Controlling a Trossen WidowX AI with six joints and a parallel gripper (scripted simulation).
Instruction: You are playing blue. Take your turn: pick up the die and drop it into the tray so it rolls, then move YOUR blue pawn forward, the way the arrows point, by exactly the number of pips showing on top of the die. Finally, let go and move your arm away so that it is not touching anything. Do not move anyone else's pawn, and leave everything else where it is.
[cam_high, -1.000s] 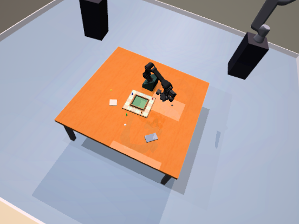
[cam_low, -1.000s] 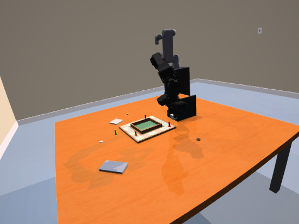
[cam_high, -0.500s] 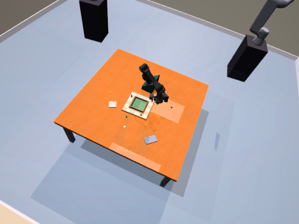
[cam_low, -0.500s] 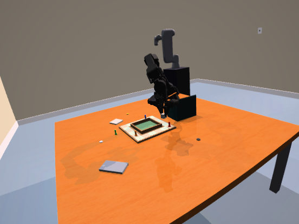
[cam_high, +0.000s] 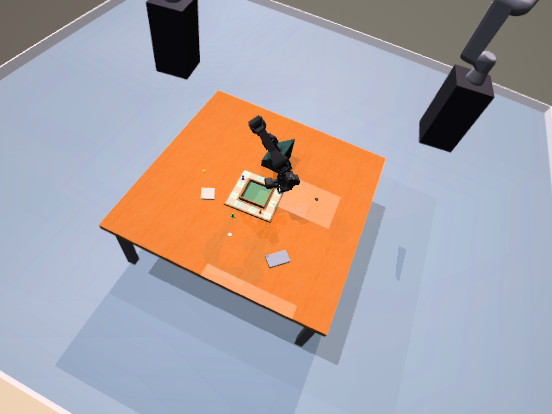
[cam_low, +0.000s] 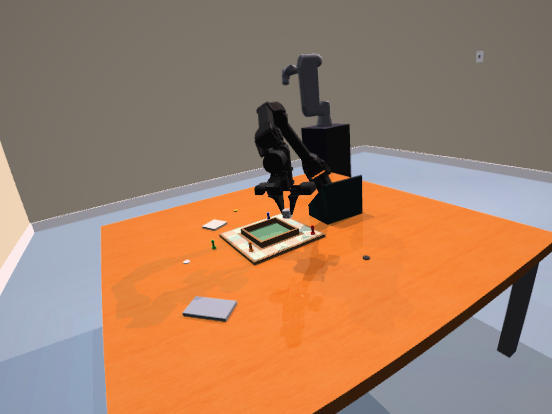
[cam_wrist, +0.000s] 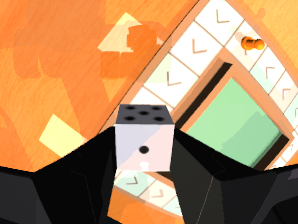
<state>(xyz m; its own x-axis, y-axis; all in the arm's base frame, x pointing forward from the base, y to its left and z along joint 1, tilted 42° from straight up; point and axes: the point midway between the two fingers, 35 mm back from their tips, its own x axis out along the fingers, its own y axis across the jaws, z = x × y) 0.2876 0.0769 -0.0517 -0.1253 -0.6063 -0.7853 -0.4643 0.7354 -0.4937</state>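
The pincer (cam_high: 283, 190) (cam_low: 286, 214) (cam_wrist: 143, 135), partly open, grips the die (cam_low: 286, 213) (cam_wrist: 144, 147); rolling it and moving the blue pawn (cam_high: 243, 177) (cam_low: 268, 215) both remain.

The black, jointed robotic arm (cam_high: 274, 148) (cam_low: 270, 127) bends downward, its black two-fingered end effector (cam_high: 281, 189) (cam_low: 286, 212) (cam_wrist: 143, 135) closed on something.
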